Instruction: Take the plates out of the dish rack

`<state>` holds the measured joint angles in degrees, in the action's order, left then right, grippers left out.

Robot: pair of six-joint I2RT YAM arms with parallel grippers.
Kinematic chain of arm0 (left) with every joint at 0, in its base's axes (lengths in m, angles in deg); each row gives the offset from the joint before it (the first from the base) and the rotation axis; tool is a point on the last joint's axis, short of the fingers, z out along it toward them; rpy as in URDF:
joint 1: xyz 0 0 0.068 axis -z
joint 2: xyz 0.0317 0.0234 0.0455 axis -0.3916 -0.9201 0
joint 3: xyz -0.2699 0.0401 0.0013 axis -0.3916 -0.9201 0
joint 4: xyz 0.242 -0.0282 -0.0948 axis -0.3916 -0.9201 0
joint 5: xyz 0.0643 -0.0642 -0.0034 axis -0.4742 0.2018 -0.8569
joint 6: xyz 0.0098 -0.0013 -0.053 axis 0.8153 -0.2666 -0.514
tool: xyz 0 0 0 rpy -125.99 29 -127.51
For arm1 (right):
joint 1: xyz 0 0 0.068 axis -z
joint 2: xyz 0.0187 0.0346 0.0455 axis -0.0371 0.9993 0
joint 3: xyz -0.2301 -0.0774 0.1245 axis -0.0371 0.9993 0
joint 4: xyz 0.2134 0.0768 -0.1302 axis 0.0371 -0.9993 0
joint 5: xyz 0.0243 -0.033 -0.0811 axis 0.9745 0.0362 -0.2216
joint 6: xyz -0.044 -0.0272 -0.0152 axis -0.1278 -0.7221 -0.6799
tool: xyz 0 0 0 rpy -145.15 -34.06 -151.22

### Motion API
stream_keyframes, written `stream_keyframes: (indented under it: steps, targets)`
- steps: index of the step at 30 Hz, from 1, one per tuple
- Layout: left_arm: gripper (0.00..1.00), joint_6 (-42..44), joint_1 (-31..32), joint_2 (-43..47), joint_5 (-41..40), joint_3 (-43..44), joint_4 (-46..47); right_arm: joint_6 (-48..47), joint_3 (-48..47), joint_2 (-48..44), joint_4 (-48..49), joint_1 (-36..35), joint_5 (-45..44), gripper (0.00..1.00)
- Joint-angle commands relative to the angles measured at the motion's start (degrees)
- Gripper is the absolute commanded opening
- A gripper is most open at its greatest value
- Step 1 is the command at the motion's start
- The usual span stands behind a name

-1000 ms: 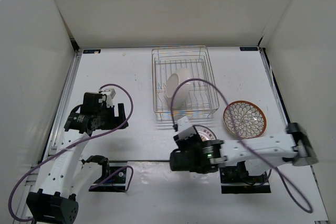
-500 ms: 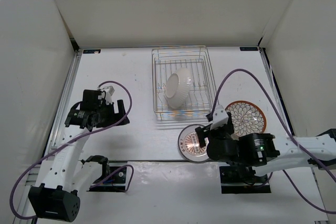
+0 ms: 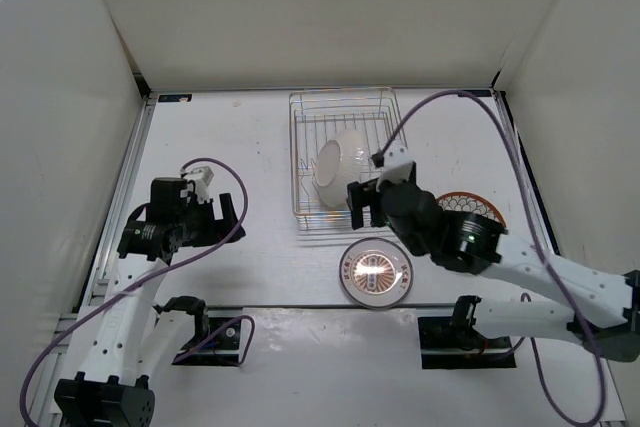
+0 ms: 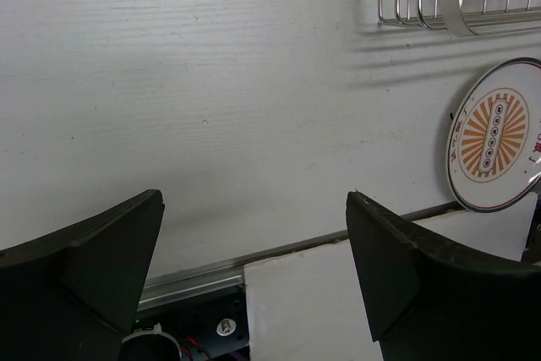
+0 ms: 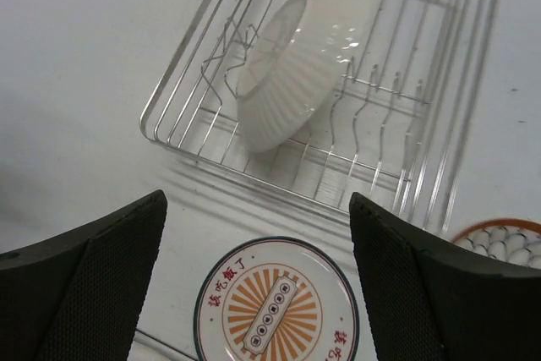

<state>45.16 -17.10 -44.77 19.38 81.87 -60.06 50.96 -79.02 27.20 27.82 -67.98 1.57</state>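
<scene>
Top: pale plate point(image 3: 375, 272) flat on tabletop point(image 3: 230, 127) just near the dish rack point(image 3: 340, 95); white bowl point(image 3: 338, 169) leans inside. Left wrist: left hand point(image 4: 254, 209) wide open, empty, well left. Right wrist: right hand point(image 5: 258, 200) wide open, empty, above rack's near edge. We're going for the racked bowl; next, pinch its rim.

Looking down on a white tabletop point(image 3: 230, 137) carrying the dish rack point(image 3: 340, 96) at the far middle. Finding one white bowl point(image 3: 337, 167) standing tilted inside it, toward its left. Seeing a pale dark-rimmed plate point(image 3: 375, 272) with an orange centre lying flat just in front of the rack, and an orange-brown patterned plate point(image 3: 470, 203) right of the rack, partly hidden by the right arm. Hovering the right end effector point(image 3: 364, 203) over the rack's near edge, jaws apart. Keeping the left end effector point(image 3: 222, 213) well off to the left, empty
</scene>
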Motion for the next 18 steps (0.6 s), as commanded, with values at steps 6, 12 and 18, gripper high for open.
stream_keyframes:
  steps: [6, 12, 18]
  targets:
    - [1.0, 0.14, -0.24, 1.2, 0.94, -0.09, 0.22, 1.11, 0.91, 5.2, 7.39, 24.39, 42.2, 0.9]
    - [1.0, 0.32, -0.16, -0.29, 0.77, 0.96, -1.27, 5.86, 11.79, 6.28, 26.71, 35.03, 55.82, 0.9]
    - [1.0, -0.04, -0.24, 2.26, 1.04, 0.17, 0.4, 7.01, 4.32, 18.31, 25.13, 37.76, 62.77, 0.88]
